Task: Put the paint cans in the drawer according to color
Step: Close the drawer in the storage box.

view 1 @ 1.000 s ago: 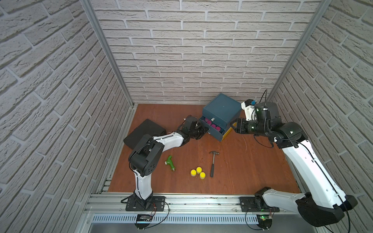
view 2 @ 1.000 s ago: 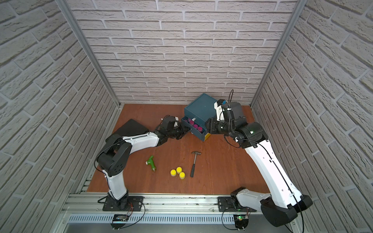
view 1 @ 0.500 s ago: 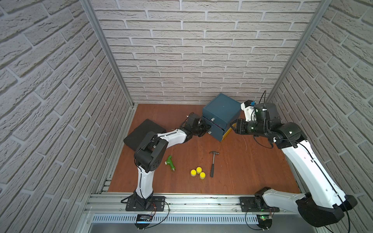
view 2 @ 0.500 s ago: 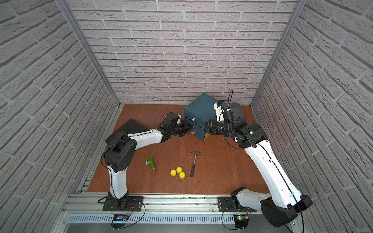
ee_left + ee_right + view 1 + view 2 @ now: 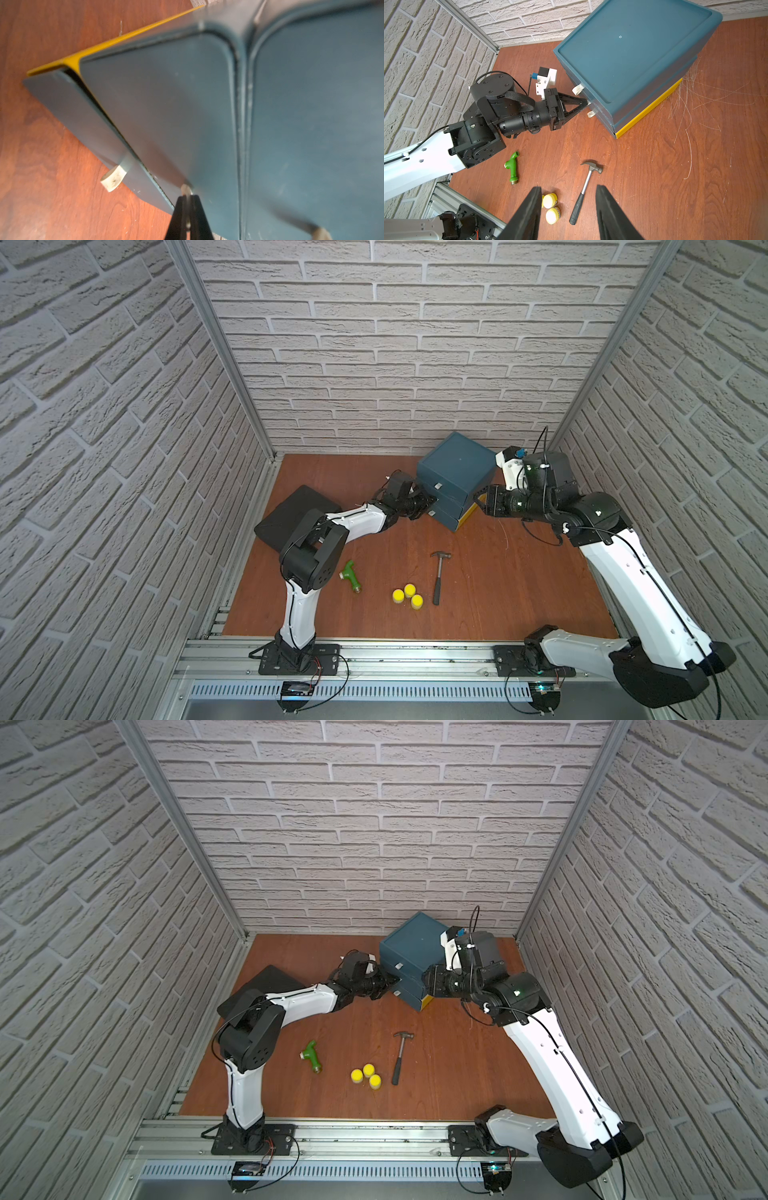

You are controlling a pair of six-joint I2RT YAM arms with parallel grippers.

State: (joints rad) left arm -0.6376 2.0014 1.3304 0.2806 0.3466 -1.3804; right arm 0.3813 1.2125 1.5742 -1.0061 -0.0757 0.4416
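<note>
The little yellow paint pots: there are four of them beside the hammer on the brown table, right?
Not four. Both top views show three small round yellow-lidded paint pots beside the black-handled metal hammer on the brown wooden table.

Both arms pair glossy white shells on the long links with matte black joint housings. The left arm (image 5: 357, 518) has a round black cap (image 5: 496, 85) ringed with small screws, a woven black strap over its wrist motor and a thin black cable along the white link. The left tool (image 5: 586, 101) is a black open triangular frame beneath a white camera bracket (image 5: 547, 80) with a blue plug. The right arm (image 5: 631, 572) trails looping black cables, and the right tool (image 5: 569, 187) shows two tapered matte black fingers (image 5: 529, 212)
</note>
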